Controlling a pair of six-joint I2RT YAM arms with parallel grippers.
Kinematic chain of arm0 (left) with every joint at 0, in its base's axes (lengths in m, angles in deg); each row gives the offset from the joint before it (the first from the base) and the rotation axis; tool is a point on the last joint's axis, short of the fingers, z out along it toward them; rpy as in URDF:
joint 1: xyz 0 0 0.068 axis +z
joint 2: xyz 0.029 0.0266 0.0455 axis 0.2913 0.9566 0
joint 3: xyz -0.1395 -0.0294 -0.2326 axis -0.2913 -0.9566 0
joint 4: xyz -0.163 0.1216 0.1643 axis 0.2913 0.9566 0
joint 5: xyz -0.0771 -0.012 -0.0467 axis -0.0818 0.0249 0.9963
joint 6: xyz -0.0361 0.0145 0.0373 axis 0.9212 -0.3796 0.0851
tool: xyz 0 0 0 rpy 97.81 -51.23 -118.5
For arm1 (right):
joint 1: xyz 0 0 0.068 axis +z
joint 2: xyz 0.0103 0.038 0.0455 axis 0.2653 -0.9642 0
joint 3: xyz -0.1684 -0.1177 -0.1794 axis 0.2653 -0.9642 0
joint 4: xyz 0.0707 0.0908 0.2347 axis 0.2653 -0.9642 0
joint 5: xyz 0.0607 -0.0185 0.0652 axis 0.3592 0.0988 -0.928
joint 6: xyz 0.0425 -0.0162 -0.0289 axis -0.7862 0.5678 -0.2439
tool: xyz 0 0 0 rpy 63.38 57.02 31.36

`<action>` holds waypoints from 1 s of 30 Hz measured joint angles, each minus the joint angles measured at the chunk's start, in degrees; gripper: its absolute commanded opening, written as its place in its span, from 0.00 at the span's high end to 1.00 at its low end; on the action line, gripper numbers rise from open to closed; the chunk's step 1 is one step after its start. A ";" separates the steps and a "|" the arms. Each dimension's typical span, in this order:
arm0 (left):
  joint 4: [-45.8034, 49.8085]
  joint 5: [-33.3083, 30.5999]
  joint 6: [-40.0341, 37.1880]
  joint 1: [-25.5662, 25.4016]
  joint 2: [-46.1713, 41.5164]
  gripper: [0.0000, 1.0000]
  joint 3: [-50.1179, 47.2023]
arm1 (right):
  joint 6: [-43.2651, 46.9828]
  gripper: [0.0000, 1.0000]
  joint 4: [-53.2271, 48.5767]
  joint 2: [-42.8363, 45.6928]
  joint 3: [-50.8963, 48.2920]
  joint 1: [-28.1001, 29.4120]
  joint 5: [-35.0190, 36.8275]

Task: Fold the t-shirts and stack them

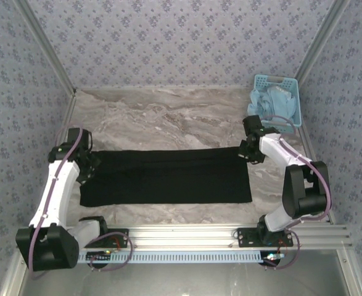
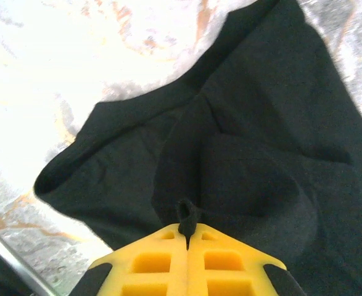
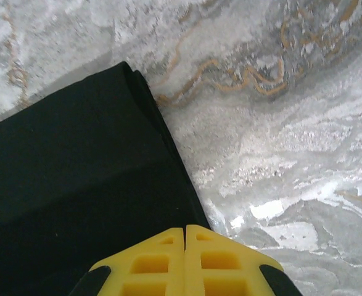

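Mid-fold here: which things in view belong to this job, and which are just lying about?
In the job:
- black t-shirt, laid out as a long band
- left gripper, shut on a pinch of its cloth
- right gripper, shut at the shirt's other end

Lying about:
- blue basket, far right corner
- pale blue cloth bundled in it

Marble table (image 1: 168, 111) — black t-shirt (image 1: 168, 176) and blue basket (image 1: 277, 79) on it.
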 measured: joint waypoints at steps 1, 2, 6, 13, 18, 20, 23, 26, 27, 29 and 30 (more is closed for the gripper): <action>0.46 0.00 0.72 0.00 -1.16 1.00 -1.33 | -0.28 1.00 -0.07 0.04 -0.55 0.11 0.04; 0.96 0.00 1.57 0.00 -2.27 1.00 -2.78 | -0.50 1.00 -0.13 0.04 -1.07 0.22 0.07; 2.14 0.22 5.03 -0.39 -5.49 1.00 -8.35 | -1.01 1.00 -0.57 0.04 -3.04 0.42 0.17; 3.43 -0.09 8.63 -0.70 -8.11 1.00 -11.43 | -1.88 1.00 -1.27 1.16 -4.42 1.29 0.26; 3.65 -1.16 9.22 -0.70 -8.24 1.00 -10.95 | -2.23 1.00 -2.36 3.13 -4.57 1.60 0.68; 3.72 -1.53 9.40 -0.70 -8.52 1.00 -10.54 | -2.23 1.00 -2.75 3.89 -4.59 1.66 0.90; 3.96 -1.90 9.66 -0.76 -8.76 1.00 -9.79 | -2.23 1.00 -3.58 5.16 -4.61 1.97 1.31; 4.81 -2.73 9.94 -1.09 -8.81 1.00 -9.22 | -2.27 1.00 -3.87 5.79 -4.96 2.23 1.44; 5.16 -3.08 10.12 -1.27 -8.92 1.00 -9.11 | -2.27 1.00 -3.93 5.88 -5.25 2.36 1.46; 5.51 -3.52 10.25 -1.62 -9.57 1.00 -9.11 | -2.47 1.00 -4.04 5.95 -5.99 2.60 1.46; 5.73 -3.69 10.27 -1.77 -10.01 1.00 -9.11 | -2.67 1.00 -4.04 5.95 -6.36 2.64 1.46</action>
